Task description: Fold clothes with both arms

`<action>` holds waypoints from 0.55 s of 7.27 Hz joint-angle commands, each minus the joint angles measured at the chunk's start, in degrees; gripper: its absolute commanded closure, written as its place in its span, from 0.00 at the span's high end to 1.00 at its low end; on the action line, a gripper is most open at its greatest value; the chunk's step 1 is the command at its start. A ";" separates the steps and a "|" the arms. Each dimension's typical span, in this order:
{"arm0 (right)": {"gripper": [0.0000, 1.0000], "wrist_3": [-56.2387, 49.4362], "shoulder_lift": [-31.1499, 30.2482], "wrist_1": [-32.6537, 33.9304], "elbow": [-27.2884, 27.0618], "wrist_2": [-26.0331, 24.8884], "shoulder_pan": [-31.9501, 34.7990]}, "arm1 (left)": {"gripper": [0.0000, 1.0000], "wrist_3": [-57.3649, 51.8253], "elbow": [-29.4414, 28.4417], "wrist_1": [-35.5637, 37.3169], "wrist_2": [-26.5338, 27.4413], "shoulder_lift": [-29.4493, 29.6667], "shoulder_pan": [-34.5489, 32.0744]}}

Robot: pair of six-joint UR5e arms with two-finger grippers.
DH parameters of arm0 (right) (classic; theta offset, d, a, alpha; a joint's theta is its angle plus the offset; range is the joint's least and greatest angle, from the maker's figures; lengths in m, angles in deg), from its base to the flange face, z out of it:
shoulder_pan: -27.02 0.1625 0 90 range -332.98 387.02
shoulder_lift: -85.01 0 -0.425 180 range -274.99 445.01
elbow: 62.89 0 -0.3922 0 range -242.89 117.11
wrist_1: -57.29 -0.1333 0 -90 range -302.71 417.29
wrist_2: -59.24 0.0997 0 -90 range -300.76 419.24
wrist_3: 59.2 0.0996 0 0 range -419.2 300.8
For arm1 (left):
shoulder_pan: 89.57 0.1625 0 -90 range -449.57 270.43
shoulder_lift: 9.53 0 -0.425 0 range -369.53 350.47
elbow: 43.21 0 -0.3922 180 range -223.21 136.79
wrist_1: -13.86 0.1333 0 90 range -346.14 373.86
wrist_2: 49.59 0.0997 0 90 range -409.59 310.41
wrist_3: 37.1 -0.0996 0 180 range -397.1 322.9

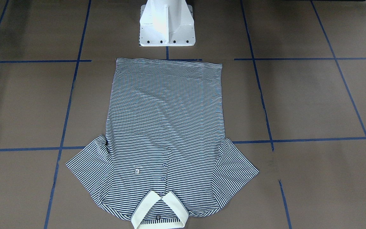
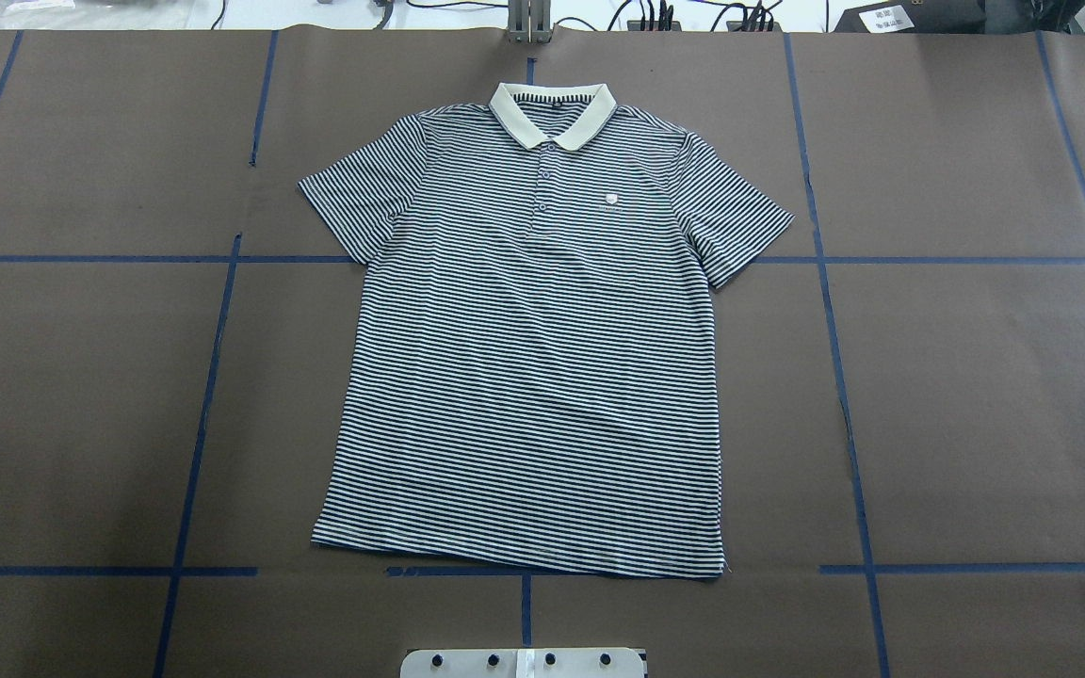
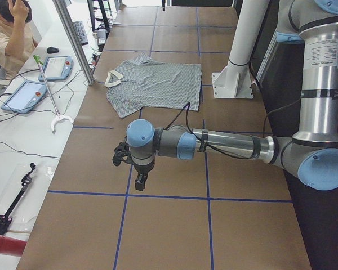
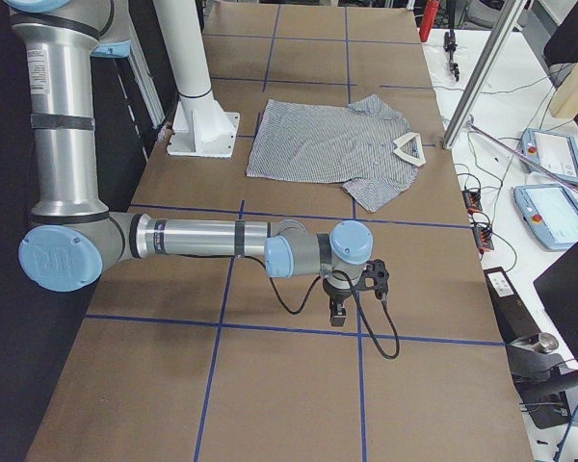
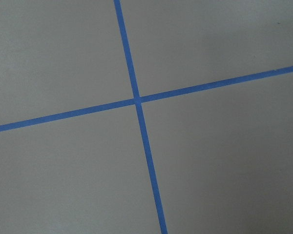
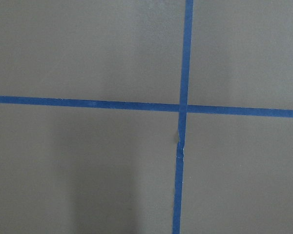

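My left fingers (image 3: 139, 183) and right fingers (image 4: 336, 313) are hanging over the bench (image 2: 976, 424), each above a tape cross (image 5: 136, 101); their opening, I cannot tell. The polo shirt (image 2: 542, 348) is lying flat well apart, between them. Judging: I'm needing to reach inward together, pinching mirrored edges low, lifting evenly.

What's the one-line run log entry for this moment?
stage: folding not begun | polo shirt: flat, front up, unfolded | left hand: off shirt, grip unclear | right hand: off shirt, grip unclear
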 commanded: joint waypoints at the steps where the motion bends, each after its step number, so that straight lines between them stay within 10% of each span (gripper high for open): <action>1: 1.00 0.09 0.18 0.00 -0.44 0.00 0.00 | 1.00 0.04 0.15 0.08 -0.09 0.72 -1.30; 4: 1.00 0.00 1.84 -1.32 -0.88 1.92 -0.26 | 1.00 -0.05 0.16 -0.97 -0.09 1.52 -1.22</action>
